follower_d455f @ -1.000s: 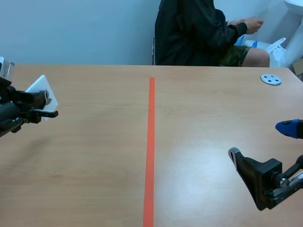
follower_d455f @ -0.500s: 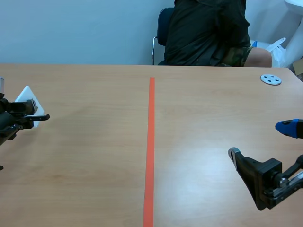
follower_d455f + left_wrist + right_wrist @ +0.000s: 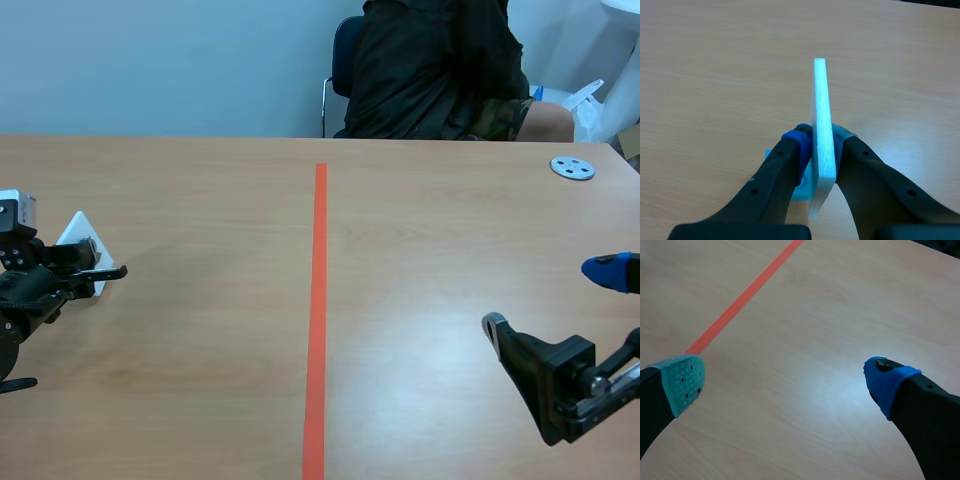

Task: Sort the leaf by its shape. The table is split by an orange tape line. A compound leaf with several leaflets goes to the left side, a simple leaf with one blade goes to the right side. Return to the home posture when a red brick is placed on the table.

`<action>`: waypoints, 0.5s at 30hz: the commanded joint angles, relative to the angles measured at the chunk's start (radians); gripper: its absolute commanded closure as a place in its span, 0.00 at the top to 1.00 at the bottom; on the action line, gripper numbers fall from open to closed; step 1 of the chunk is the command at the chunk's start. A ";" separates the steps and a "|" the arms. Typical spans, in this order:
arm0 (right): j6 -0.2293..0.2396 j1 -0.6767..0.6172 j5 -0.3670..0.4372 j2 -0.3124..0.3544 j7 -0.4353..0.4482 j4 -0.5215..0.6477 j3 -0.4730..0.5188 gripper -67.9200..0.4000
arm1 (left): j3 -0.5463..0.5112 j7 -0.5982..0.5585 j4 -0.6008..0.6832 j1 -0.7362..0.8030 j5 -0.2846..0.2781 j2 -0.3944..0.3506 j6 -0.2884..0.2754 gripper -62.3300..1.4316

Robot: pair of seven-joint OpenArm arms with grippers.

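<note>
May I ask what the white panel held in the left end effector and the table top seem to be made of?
White panel, clamped in the left end effector: probably foam board or foamed plastic; its thick edge looks matte and faintly grainy.
Table: light wood-grain surface, likely laminate rather than bare wood, since it shows a smooth, soft glare.

Thin white card point(image 3: 821, 115) standing edge-on, clamped between the left jaws, pale wooden table point(image 3: 715, 60) beneath

Light wooden table point(image 3: 200, 330), split lengthwise by an orange tape line point(image 3: 317, 300). Well right of that line, near the far edge: a small grey disc point(image 3: 572, 168) with holes, lying flat.
</note>
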 commanded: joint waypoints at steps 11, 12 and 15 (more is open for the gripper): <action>-0.003 0.006 0.011 0.008 0.011 0.017 0.001 1.00 | 0.005 -0.017 0.021 -0.019 -0.006 -0.024 -0.004 0.61; -0.003 0.006 0.011 0.008 0.011 0.017 0.001 1.00 | 0.005 -0.018 0.025 -0.019 -0.006 -0.029 -0.005 0.71; -0.003 0.006 0.011 0.008 0.011 0.017 0.001 1.00 | 0.005 -0.017 0.057 -0.014 -0.006 -0.046 -0.010 0.95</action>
